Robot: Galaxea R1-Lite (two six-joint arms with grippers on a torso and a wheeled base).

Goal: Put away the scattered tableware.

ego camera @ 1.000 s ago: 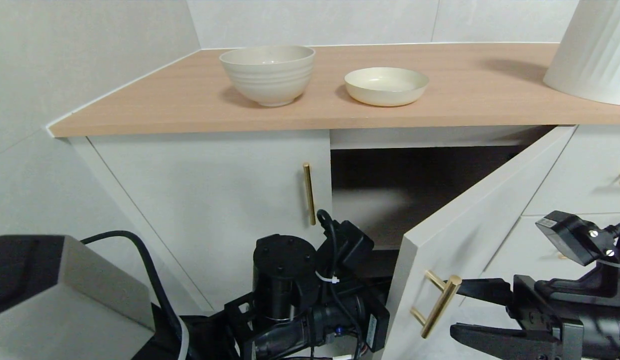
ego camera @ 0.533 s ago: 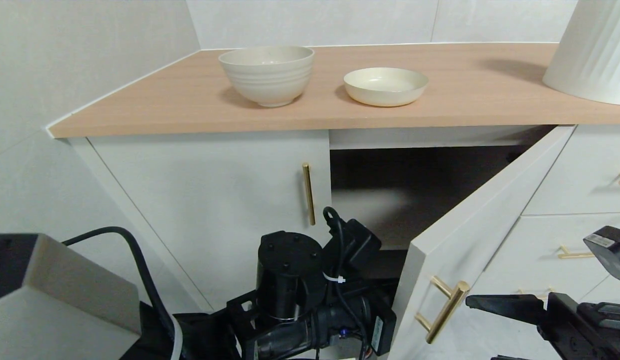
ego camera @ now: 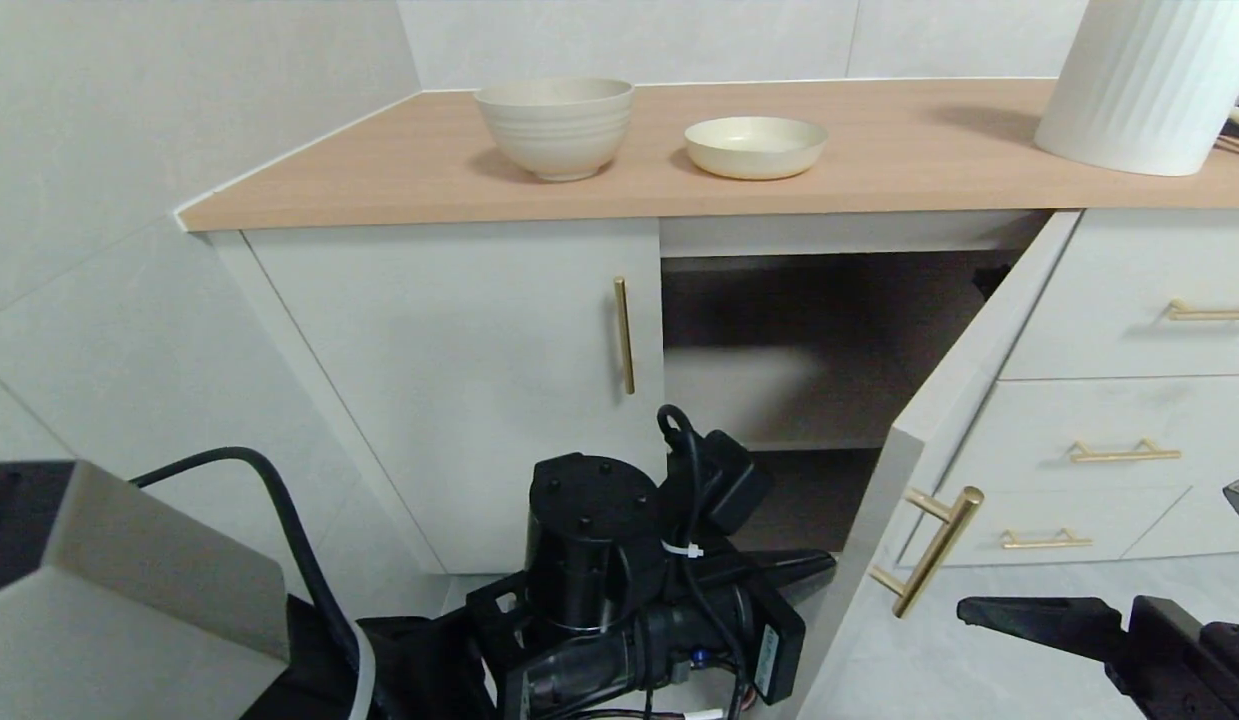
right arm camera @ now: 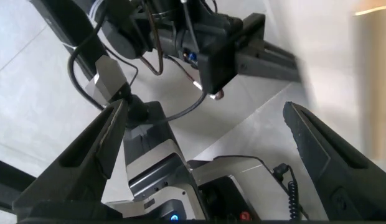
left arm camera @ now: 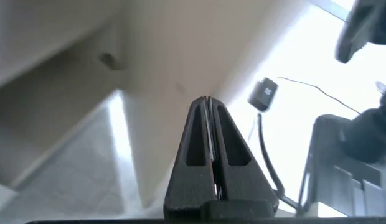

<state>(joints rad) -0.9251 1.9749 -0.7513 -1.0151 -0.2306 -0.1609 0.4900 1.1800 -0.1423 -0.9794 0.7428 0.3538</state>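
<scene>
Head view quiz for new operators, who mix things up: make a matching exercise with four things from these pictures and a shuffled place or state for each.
1. deep bowl
2. shallow dish
3. right cabinet door
4. left gripper

A. swung open
B. fingers shut, holding nothing
C. on the countertop, nearest the wall corner
D. on the countertop, between the deep bowl and the white ribbed container

Pairs: 1-C, 2-D, 3-A, 4-B

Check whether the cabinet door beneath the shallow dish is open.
Open: the cabinet door stands angled outward from the cabinet front, exposing the shelf inside.
</scene>
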